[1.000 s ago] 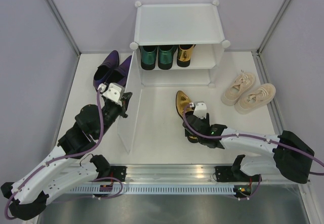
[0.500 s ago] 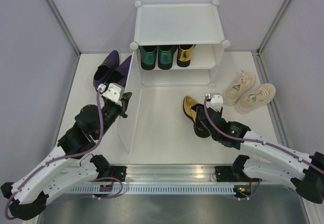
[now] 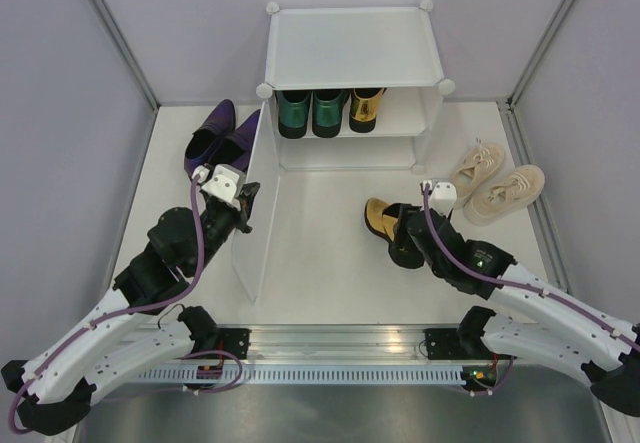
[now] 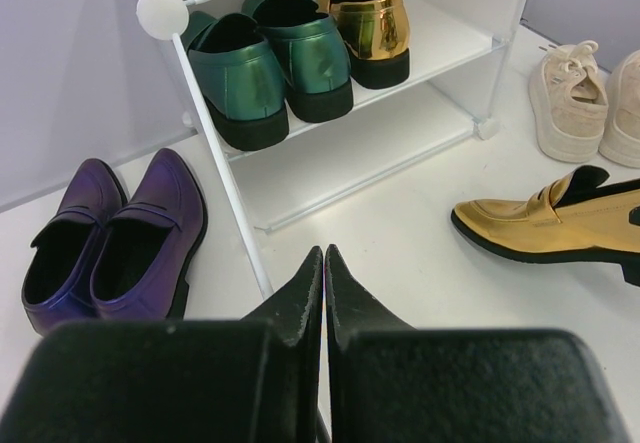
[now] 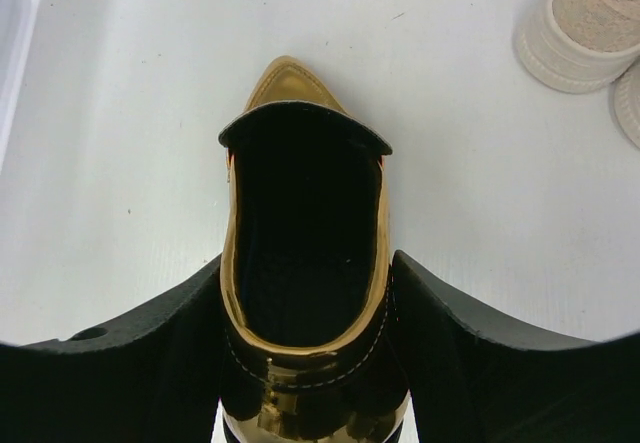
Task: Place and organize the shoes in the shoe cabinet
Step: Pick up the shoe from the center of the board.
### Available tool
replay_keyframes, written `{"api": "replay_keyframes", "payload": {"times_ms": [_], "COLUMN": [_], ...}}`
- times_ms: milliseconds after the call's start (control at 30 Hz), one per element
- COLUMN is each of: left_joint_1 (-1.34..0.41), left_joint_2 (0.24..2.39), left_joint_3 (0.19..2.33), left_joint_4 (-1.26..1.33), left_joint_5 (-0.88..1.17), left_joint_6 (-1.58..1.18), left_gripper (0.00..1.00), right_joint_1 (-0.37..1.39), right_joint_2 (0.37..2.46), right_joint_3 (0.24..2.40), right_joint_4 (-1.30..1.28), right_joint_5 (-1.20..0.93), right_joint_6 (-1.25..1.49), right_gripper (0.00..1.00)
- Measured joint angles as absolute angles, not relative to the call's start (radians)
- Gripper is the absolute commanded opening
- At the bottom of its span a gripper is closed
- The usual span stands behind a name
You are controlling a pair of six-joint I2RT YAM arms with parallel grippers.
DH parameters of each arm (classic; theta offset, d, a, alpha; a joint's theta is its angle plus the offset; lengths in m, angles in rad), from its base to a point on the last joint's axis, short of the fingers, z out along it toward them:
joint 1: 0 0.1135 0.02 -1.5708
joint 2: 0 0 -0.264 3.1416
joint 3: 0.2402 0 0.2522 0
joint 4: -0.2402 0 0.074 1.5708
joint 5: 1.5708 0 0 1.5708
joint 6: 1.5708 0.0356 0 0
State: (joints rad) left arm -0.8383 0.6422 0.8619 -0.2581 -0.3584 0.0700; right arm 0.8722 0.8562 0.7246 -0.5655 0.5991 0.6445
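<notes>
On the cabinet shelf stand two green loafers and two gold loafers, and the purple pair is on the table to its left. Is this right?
Not quite: only one gold loafer stands on the shelf. The left wrist view shows the second gold loafer held above the table.

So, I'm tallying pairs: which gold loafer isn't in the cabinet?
The gold loafer above the table, its heel gripped in the right gripper. The other gold loafer sits on the cabinet's shelf beside the green loafers.
</notes>
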Motion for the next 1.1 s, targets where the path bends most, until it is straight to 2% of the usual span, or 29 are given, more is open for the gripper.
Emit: {"api": "replay_keyframes", "payload": {"times_ms": [233, 267, 300, 333, 400, 433, 500, 533, 700, 1000, 1100], "left_joint_1": [-0.839, -0.839, -0.839, -0.839, -0.839, -0.839, -0.839, -0.839, -0.84, -0.84, -0.84], "left_joint_2": [0.641, 0.641, 0.641, 0.641, 0.641, 0.641, 0.641, 0.641, 0.641, 0.641, 0.641], "left_joint_3": [0.861, 0.861, 0.861, 0.861, 0.861, 0.861, 0.861, 0.861, 0.861, 0.861, 0.861], "left_joint_4": [-0.258, -0.258, -0.258, -0.258, -0.258, -0.258, -0.258, -0.258, -0.258, -0.257, -0.257], "left_joint_5": [-0.361, -0.361, -0.361, -0.361, -0.361, -0.361, -0.361, -0.361, -0.362, -0.363, -0.363], "left_joint_6": [0.07, 0.07, 0.07, 0.07, 0.07, 0.07, 0.07, 0.071, 0.071, 0.071, 0.072], "left_gripper": [0.02, 0.02, 0.02, 0.02, 0.02, 0.02, 0.02, 0.02, 0.02, 0.02, 0.02], "right_joint_1": [0.87, 0.87, 0.869, 0.869, 0.87, 0.871, 0.871, 0.871, 0.87, 0.87, 0.87], "right_joint_2": [0.85, 0.853, 0.856, 0.858, 0.864, 0.869, 0.881, 0.888, 0.97, 1.28, 1.304], "right_joint_3": [0.686, 0.667, 0.645, 0.624, 0.591, 0.581, 0.578, 0.579, 0.624, 0.68, 0.682], "right_joint_4": [-0.542, -0.537, -0.534, -0.535, -0.549, -0.562, -0.583, -0.585, -0.584, -0.525, -0.509], "right_joint_5": [0.521, 0.496, 0.472, 0.447, 0.401, 0.379, 0.352, 0.348, 0.341, 0.348, 0.356], "right_joint_6": [0.634, 0.635, 0.636, 0.637, 0.639, 0.64, 0.643, 0.646, 0.653, 0.658, 0.658], "right_gripper": [0.01, 0.05, 0.15, 0.44, 0.6, 0.73, 0.85, 0.98, 0.98, 0.98, 0.97]}}
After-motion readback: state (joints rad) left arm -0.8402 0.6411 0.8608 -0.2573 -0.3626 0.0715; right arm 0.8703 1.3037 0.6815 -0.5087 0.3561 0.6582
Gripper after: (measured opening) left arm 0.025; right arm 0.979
